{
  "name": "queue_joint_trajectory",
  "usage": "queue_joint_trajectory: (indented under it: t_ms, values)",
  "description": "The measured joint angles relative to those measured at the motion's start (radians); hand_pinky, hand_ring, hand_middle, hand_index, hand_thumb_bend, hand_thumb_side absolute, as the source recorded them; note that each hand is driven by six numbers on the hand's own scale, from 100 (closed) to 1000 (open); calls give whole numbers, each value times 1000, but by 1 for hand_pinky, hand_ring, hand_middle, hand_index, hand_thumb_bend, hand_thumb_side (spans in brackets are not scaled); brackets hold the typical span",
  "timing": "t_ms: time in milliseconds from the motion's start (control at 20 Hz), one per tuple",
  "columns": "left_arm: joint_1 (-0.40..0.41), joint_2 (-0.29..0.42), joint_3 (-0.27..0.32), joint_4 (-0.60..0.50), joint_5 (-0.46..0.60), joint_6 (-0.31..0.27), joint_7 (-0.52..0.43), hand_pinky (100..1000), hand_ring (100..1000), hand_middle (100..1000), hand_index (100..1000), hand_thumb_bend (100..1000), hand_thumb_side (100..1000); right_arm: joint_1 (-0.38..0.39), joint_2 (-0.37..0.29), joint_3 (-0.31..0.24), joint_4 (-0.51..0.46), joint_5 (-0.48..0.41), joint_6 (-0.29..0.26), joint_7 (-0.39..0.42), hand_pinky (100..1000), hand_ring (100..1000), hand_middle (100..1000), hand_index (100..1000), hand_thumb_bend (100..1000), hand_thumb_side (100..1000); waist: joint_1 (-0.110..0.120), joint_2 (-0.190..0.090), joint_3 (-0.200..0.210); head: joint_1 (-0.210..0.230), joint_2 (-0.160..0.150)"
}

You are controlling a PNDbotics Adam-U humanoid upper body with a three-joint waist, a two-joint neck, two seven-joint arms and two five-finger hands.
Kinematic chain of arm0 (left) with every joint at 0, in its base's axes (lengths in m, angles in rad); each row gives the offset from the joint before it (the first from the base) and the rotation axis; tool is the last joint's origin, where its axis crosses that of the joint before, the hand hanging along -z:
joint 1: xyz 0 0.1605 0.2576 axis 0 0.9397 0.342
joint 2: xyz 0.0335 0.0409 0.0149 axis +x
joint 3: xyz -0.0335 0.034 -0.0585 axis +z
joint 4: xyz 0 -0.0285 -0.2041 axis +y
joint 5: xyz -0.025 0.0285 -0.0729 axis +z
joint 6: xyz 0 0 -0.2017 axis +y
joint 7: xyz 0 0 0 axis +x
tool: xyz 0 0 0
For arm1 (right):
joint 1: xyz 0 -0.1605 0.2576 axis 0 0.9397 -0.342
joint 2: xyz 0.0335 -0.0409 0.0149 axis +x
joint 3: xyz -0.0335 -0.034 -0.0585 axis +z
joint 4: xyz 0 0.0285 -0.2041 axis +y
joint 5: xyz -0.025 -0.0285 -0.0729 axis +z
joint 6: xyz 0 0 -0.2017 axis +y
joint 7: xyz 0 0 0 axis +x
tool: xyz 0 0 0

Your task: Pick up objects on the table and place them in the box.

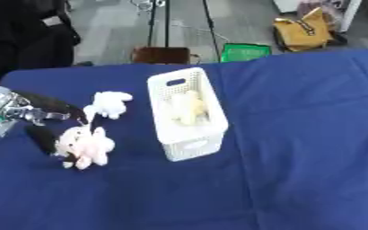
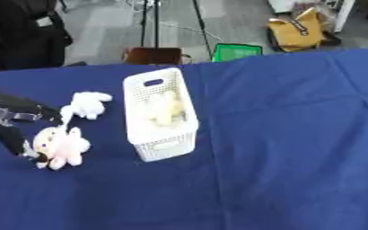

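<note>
A white perforated box (image 1: pixel 186 117) stands mid-table with a pale yellow soft toy (image 1: pixel 186 108) inside. Left of it lies a pink and white plush toy (image 1: pixel 86 147) on the blue cloth, and a smaller white plush toy (image 1: pixel 110 103) lies farther back. My left hand (image 1: pixel 47 117) reaches in from the left edge, its black fingers spread on both sides of the pink plush: the upper fingers (image 1: pixel 58 107) above it and the thumb (image 1: pixel 41 138) at its left. The fingers are not closed on the toy. My right hand shows in neither view.
The table (image 1: pixel 297 134) is covered in blue cloth, with wide bare cloth right of the box and in front. Beyond the far edge stand a brown box (image 1: pixel 162 55), a green crate (image 1: pixel 245 51), a yellow bag (image 1: pixel 303 30) and stand legs.
</note>
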Motion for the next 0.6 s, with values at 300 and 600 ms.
queue_joint_trajectory:
  t_ms: [300,600]
  values:
    - [-9,-24,6,41,-41,-14,14,924,968,976,1000,514,598,0,4,4,0,-5,-2,2,725,625,577,731,100,832,0,3,-4,1,-8]
    - [-25,-60,19,110,-94,-28,28,923,968,975,1000,511,598,0,4,5,0,-6,-2,2,725,625,577,731,100,830,0,6,-14,6,-15]
